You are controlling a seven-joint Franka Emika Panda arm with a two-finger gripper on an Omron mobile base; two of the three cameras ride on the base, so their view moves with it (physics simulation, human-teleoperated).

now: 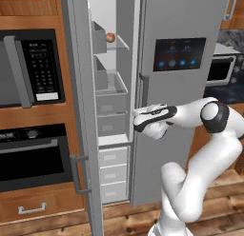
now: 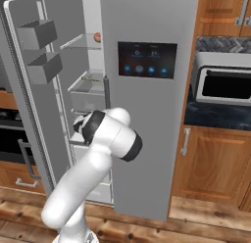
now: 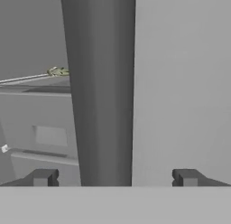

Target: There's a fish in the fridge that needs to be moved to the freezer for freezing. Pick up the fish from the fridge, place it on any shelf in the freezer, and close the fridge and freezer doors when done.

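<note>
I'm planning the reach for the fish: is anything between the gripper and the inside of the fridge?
Yes. The wider fridge door is shut across the fridge. The open gripper straddles its vertical handle. The freezer door beside it stands open.

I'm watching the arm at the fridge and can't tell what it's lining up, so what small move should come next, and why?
Probably ease the open tool forward around the fridge door's vertical handle and close on it. The freezer door already stands open, but the wider fridge door looks shut, and the handle sits centred between the two fingertips, so pulling that door open seems next.
</note>
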